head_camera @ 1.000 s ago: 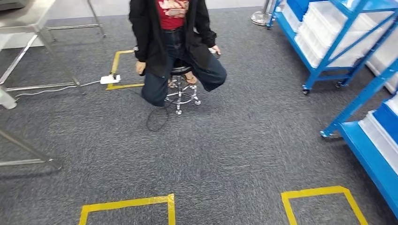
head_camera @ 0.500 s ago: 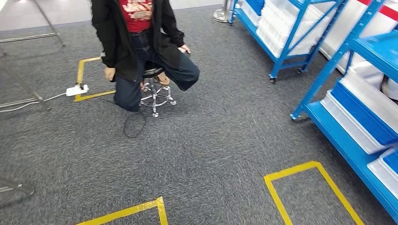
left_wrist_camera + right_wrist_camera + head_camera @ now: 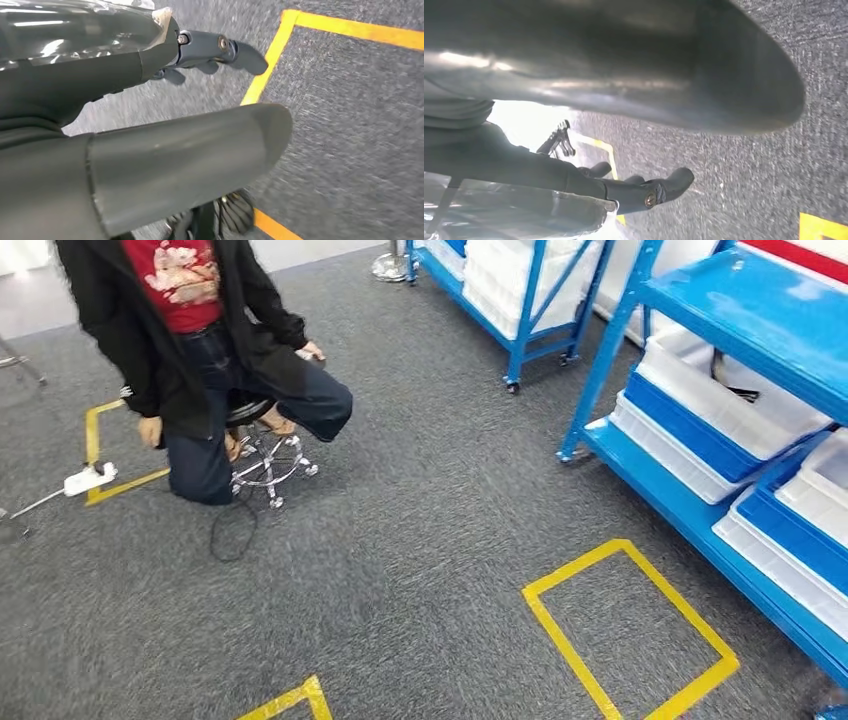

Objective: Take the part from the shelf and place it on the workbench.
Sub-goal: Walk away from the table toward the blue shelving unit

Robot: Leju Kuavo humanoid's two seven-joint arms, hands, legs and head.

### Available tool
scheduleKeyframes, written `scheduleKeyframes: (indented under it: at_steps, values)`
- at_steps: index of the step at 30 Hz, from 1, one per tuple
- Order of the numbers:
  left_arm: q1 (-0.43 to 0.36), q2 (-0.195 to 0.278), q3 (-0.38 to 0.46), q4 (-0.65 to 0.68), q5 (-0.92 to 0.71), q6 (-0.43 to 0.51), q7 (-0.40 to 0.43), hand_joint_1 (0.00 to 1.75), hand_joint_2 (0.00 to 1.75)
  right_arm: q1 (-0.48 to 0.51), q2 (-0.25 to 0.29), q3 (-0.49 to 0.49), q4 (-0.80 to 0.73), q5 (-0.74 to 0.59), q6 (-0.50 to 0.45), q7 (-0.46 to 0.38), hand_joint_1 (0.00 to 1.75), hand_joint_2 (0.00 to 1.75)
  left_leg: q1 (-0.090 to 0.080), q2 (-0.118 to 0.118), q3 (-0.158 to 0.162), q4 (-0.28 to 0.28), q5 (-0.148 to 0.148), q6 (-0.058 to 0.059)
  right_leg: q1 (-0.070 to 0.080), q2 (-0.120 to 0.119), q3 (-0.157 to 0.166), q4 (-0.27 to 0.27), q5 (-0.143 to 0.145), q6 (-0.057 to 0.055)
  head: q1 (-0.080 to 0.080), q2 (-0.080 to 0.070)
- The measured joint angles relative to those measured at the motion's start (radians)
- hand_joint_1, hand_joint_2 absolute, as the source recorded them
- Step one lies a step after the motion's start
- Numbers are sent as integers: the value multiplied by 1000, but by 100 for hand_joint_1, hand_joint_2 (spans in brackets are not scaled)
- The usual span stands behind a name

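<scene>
A blue shelf rack (image 3: 730, 330) stands at the right in the head view, with white and blue bins (image 3: 715, 410) on its levels. One bin holds a dark item (image 3: 728, 380) that I cannot make out. My left hand (image 3: 190, 95) hangs over grey carpet by a yellow tape line, thumb and dark fingers apart, holding nothing. My right hand (image 3: 634, 125) hangs over carpet too, fingers apart and empty.
A person in a black jacket (image 3: 190, 350) sits on a wheeled stool (image 3: 265, 455) at the upper left. A second blue rack (image 3: 500, 290) stands behind. Yellow tape squares (image 3: 625, 630) mark the carpet. A white power strip (image 3: 88, 478) and a cable lie near the person.
The camera has turned to the right: the person and stool slid left in the picture, the metal tables left the view, and the blue rack with bins came in much larger.
</scene>
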Motion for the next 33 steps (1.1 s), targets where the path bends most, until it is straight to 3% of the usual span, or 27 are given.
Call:
scheduleKeyframes:
  at_steps: [1,2,3,5,7,9,10,11,13,15,17,18,19,20,22,24,26,27,29,31,32,33]
  values:
    - [2,0,-2,0,-4,9,5,0,0,0,0,-1,0,2,1,0,0,0,0,-11,-32,66,-28,0,3,13,-1,0,0,-2,0,0]
    - [4,0,-3,0,-7,17,10,0,0,1,1,-1,0,3,2,0,0,0,0,-16,-56,109,-37,0,6,27,0,1,1,-3,0,0]
    - [5,0,-4,0,-9,24,17,0,0,1,1,-2,0,6,2,-1,0,0,0,-18,-63,114,-24,2,7,41,1,1,1,-2,0,0]
    - [5,0,-6,0,-7,35,27,0,0,1,1,-2,1,17,3,-1,0,0,1,-31,-25,16,50,7,8,69,4,3,0,-2,0,0]
    - [5,-1,-7,0,3,30,26,0,0,-1,2,-2,1,30,5,2,0,0,3,-68,28,-108,106,13,12,93,2,7,0,1,0,0]
    - [4,-3,-7,0,2,33,28,0,0,-1,3,-2,1,37,10,4,0,0,-1,-85,46,-152,115,17,15,111,-6,9,3,10,1,0]
    - [3,-5,-8,0,-2,40,31,0,0,0,3,-2,1,40,11,5,0,0,-4,-74,46,-155,117,21,15,120,-13,7,5,17,1,0]
    - [2,-6,-8,0,-5,46,34,0,0,2,2,-2,1,42,12,6,0,0,-6,-64,47,-160,122,29,14,120,-19,9,6,23,1,0]
    - [2,-9,-8,0,-3,51,37,0,0,3,2,-2,1,46,12,7,0,0,-6,-41,49,-171,131,46,14,82,-43,47,-15,27,2,0]
    - [4,-10,-8,-1,-4,53,39,0,0,1,2,-2,2,45,12,5,0,0,-7,-13,48,-176,134,55,15,31,-101,164,-70,19,4,0]
    - [6,-11,-10,-1,-16,66,50,0,0,0,3,-2,2,44,12,3,0,0,-9,16,45,-176,133,56,12,17,-159,286,-115,22,5,0]
    - [6,-12,-11,-1,-22,73,56,0,0,1,3,-2,2,45,12,2,0,0,-9,30,45,-175,133,56,10,14,-163,301,-116,30,5,0]
    - [5,-13,-12,-1,-25,78,59,0,0,2,2,-2,2,45,12,2,0,0,-9,42,45,-175,132,54,8,9,-145,274,-102,40,5,0]
    - [5,-14,-13,-1,-25,79,60,0,0,3,2,-2,2,46,12,3,0,0,-8,53,47,-175,130,52,5,-4,-109,210,-79,50,5,0]
    - [5,-15,-14,-1,-18,69,55,0,0,1,2,-2,2,49,12,4,0,0,-12,74,51,-172,124,42,4,-52,-31,67,-34,58,5,0]
    - [4,-15,-14,-1,-8,50,43,0,0,-2,3,-2,2,51,11,5,0,0,-17,94,58,-170,117,29,8,-73,-1,10,-16,47,4,0]
    - [1,-16,-17,-1,-12,45,40,0,0,-1,3,-3,2,51,11,6,0,0,-14,107,67,-171,112,18,8,-51,-3,10,-13,32,3,0]
    - [0,-16,-19,-1,-17,47,43,0,0,-1,2,-4,3,50,10,6,0,0,-10,95,68,-165,104,11,5,-40,-1,8,-12,26,3,0]
    - [0,-17,-23,-1,-23,49,48,0,0,-1,2,-7,3,48,8,6,0,0,-4,41,45,-103,57,1,-2,-18,4,6,-8,10,1,0]
    - [4,-17,-26,-1,-33,54,53,0,0,0,3,-10,3,46,5,3,0,0,-3,-7,-17,32,-15,0,1,4,2,6,-6,0,0,0]
    - [7,-17,-28,-1,-40,60,57,0,0,0,3,-11,3,46,4,1,0,0,-3,-15,-48,92,-36,1,2,18,1,7,-5,-2,0,0]
    - [8,-17,-30,-1,-47,66,61,0,0,1,4,-13,3,46,3,-1,0,0,-3,-18,-67,124,-38,2,3,33,1,7,-4,-3,0,0]
